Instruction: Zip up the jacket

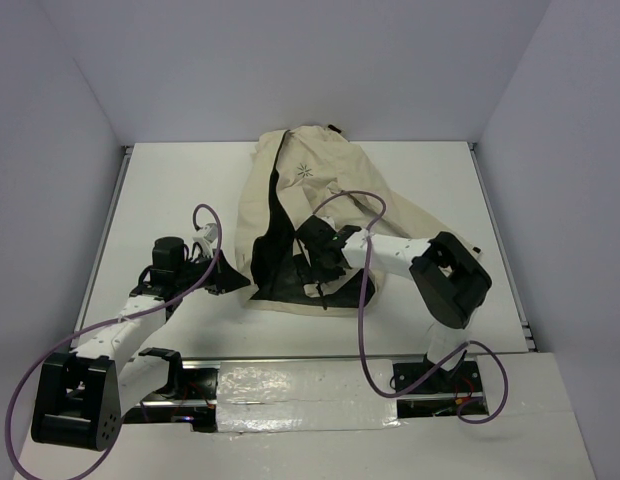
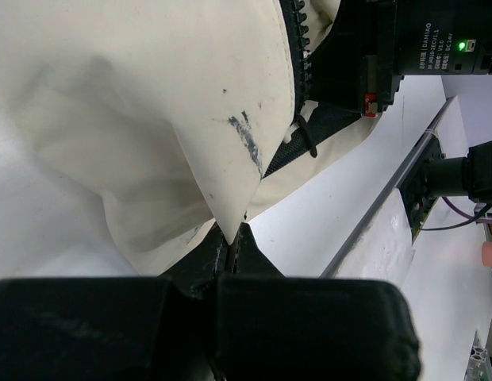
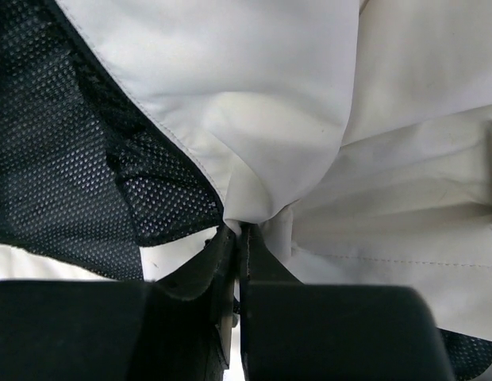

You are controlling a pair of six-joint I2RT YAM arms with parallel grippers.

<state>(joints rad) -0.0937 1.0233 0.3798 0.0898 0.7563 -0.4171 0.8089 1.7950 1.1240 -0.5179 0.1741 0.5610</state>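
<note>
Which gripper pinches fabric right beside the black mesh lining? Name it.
The right gripper: it clamps the cream-beige fabric jacket at the edge of black mesh lining. The left gripper pinches a plain cream corner.

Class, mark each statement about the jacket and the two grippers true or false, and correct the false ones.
1. The jacket is fully zipped. False: its front lies open, with the dark lining showing.
2. The left gripper pinches a cream fabric corner. True.
3. The right gripper is wide open. False: it is shut on jacket fabric.
4. A star-like logo shows on the jacket. True.
</note>
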